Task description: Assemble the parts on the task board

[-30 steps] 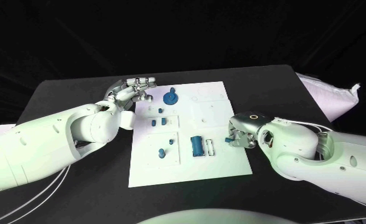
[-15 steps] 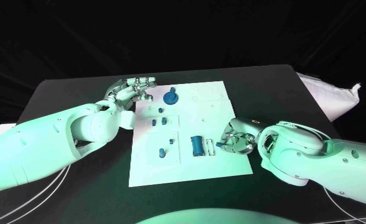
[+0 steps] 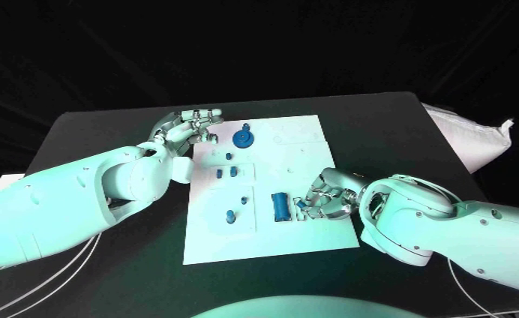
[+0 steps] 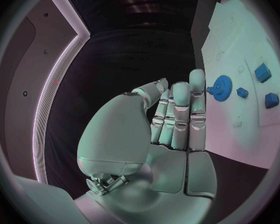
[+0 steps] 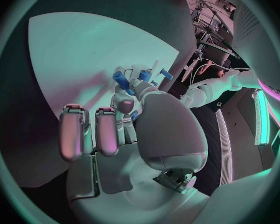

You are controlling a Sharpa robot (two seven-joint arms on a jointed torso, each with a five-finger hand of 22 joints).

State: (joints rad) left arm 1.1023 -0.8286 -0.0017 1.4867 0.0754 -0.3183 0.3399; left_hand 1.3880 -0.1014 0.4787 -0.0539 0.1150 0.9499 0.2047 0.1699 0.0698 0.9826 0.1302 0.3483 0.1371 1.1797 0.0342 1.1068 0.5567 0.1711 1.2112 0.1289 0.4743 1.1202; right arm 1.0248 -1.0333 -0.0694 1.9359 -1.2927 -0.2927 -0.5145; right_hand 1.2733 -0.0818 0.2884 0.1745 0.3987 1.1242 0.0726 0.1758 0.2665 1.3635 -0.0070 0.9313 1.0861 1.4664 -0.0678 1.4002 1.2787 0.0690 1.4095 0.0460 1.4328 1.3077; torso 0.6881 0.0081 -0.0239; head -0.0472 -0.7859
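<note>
The white task board (image 3: 308, 157) lies in the middle of the black table. A blue gear (image 3: 242, 138) stands near its far left corner, with small blue parts (image 3: 222, 172) below it and a blue cylinder (image 3: 280, 205) on its side near the front. My right hand (image 3: 327, 199) is over the board just right of the cylinder and pinches a small blue part (image 5: 133, 116) at its fingertips. The cylinder (image 5: 120, 78) shows just past those fingers. My left hand (image 3: 186, 129) rests at the board's far left edge beside the gear (image 4: 222, 88), fingers loosely extended and holding nothing.
A white padded bag (image 3: 470, 138) lies off the table's right edge. Bare black tabletop (image 3: 379, 119) runs on both sides of the board. More small blue parts (image 3: 229, 217) sit on the board's left strip.
My right hand has slid left across the board toward the blue cylinder, carrying the small blue part. My left hand has stayed in place.
</note>
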